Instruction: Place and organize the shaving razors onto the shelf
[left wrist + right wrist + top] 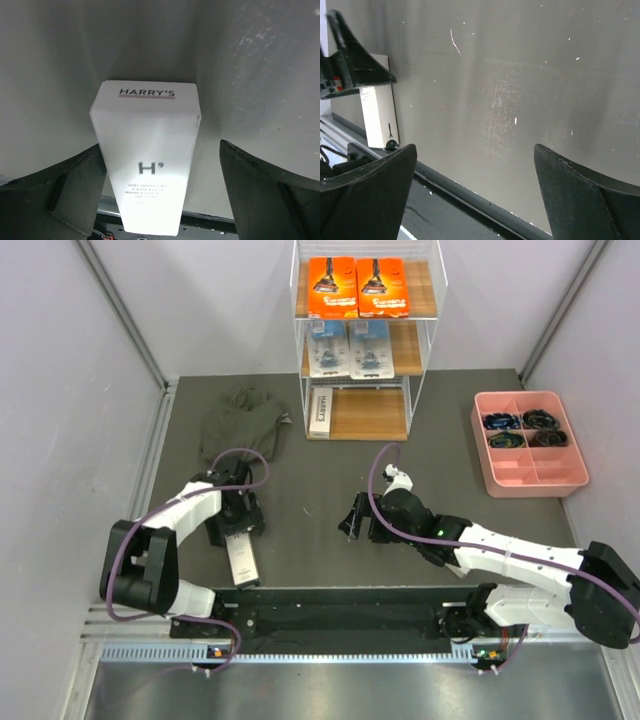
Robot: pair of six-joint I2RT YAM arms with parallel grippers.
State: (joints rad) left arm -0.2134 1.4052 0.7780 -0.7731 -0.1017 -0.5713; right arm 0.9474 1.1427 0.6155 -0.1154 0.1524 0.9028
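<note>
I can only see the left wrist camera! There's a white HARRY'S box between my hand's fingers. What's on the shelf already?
Observer: Five packs are on the shelf: two orange boxes on the top tier, two blue blister packs in the middle, and one white box on the bottom.
Operator: Is there room next to that white one?
Observer: Yes. It sits at the left end of the bottom tier, and the wood to its right is bare.
Operator: What's my other hand doing?
Observer: The right hand is open and holds nothing.
</note>
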